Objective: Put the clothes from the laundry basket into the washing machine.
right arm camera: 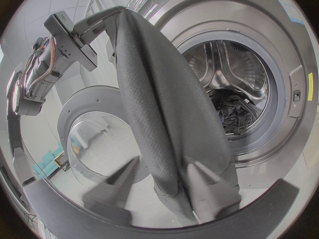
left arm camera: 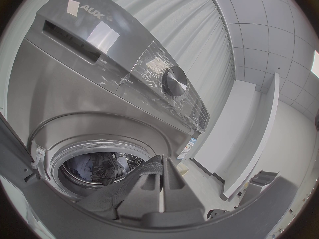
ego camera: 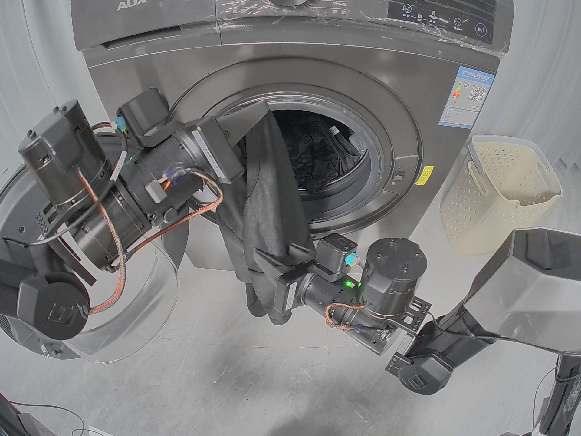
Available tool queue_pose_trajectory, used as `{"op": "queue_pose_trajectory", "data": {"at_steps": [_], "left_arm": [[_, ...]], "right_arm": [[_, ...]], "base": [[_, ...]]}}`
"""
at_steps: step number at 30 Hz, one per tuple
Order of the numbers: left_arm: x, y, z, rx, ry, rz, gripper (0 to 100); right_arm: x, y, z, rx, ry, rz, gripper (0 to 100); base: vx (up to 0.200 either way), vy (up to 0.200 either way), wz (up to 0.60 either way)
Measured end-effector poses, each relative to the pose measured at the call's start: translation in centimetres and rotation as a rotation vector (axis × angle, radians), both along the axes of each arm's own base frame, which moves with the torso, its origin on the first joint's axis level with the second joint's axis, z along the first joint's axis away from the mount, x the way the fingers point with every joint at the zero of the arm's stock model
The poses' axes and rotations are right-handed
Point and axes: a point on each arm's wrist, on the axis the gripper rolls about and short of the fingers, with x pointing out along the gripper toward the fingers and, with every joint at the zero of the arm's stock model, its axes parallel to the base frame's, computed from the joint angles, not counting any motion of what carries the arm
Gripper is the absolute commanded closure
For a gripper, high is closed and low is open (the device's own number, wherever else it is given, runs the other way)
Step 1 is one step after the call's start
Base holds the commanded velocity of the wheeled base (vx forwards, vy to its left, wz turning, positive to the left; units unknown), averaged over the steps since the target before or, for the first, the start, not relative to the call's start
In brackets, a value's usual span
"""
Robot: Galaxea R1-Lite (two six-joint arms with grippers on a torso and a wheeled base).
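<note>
The left gripper is clenched on the top end of the dark garment. The garment hangs straight down from it, long axis vertical, across the washer mouth. The right gripper is spread open around the lower end, with cloth between its fingers. The drum lies just behind the garment, and I think the left gripper is nearer to it.

Pale grey pleated curtain hangs behind and to both sides. Smooth light grey floor, faintly scuffed. White square-panelled suspended ceiling, with a bright light panel at its edge. Plain white wall with dark skirting.
</note>
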Motion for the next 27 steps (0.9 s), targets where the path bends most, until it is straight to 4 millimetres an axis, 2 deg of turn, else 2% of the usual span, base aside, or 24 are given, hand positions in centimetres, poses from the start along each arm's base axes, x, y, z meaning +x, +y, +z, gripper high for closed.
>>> {"op": "queue_pose_trajectory", "data": {"at_steps": [4,9,14,19,27], "left_arm": [[0.0,0.1,0.0,-0.001,-0.001,0.004,100],[0.2,0.1,0.0,0.001,0.001,0.008,100],[0.3,0.2,-0.2,0.005,0.006,0.011,100],[0.4,0.2,-0.4,0.009,0.011,0.014,100],[-0.2,0.4,-1.5,0.034,0.046,0.000,100]], "right_arm": [[0.1,-0.1,-0.1,-0.008,-0.008,-0.006,100],[-0.6,-1.0,0.8,-0.016,-0.009,-0.009,100],[-2.0,-3.1,2.5,-0.024,-0.016,-0.015,100],[-3.0,-6.2,3.6,-0.047,-0.027,-0.024,100],[-1.8,-9.9,6.0,-0.015,-0.093,-0.116,100]], "base": [[0.000,0.000,0.00],[0.000,0.000,0.00],[0.000,0.000,0.00],[0.000,0.000,0.00],[0.000,0.000,0.00]]}}
